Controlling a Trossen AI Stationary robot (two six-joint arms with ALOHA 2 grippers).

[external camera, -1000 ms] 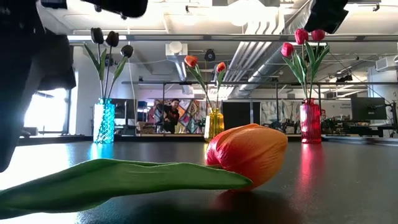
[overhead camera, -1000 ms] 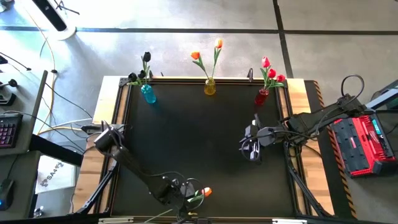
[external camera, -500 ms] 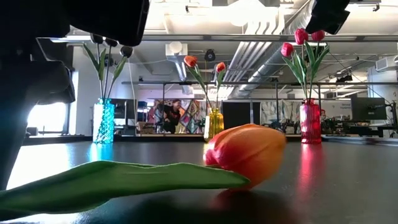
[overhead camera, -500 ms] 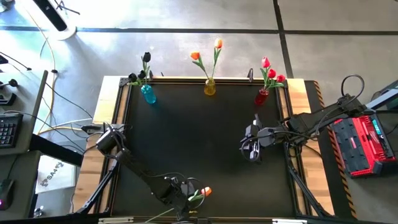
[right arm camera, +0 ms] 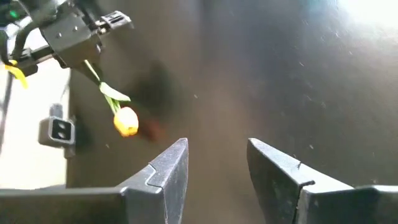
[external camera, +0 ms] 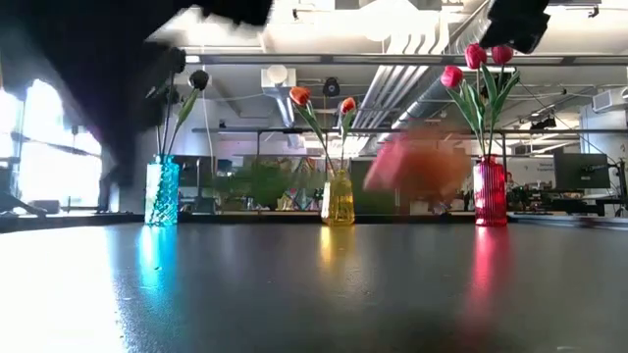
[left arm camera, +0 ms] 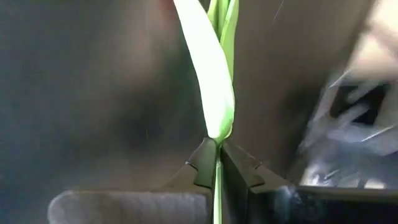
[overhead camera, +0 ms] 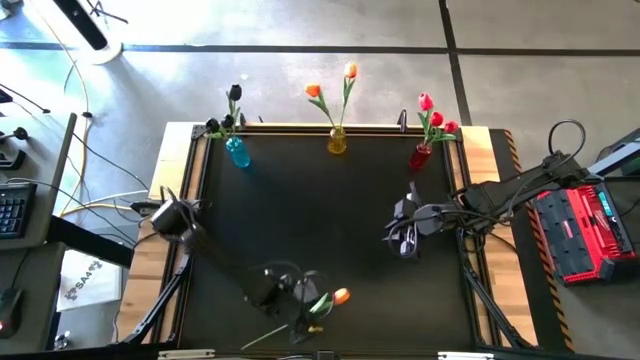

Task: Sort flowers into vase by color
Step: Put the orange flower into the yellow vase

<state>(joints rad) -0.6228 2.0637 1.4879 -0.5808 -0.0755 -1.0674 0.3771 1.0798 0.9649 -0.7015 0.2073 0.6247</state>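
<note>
An orange-headed flower (overhead camera: 341, 296) on a thin green stem is off the black table near its front edge, and my left gripper (overhead camera: 300, 307) is shut on it. In the low view its head (external camera: 417, 167) shows blurred above the tabletop. Three vases stand along the far edge. The blue vase (overhead camera: 237, 151) holds black flowers, the yellow vase (overhead camera: 337, 141) orange ones, and the red vase (overhead camera: 421, 155) red ones. My right gripper (overhead camera: 403, 240) hovers open over the table's right half, holding nothing. My left gripper pinches the flower's thin stem (left arm camera: 216, 169) between its two fingertips, just below the base of the long leaf (left arm camera: 211, 81). The flower is lifted clear of the table. Its head (right arm camera: 126, 121) points toward the table's right, and the bare stem end (overhead camera: 262, 338) trails toward the near left.
The middle of the black table (overhead camera: 320, 215) lies between the flower and the vases. A red and black case (overhead camera: 583, 232) sits beyond the table's right edge, and cables and a keyboard (overhead camera: 12, 208) lie off its left side.
My left gripper has shut on the flower's stem and moved a little over the table near its front edge. The flower, which lay flat on the table, is now lifted clear, and its head has gone up and a little toward the table's right.
</note>
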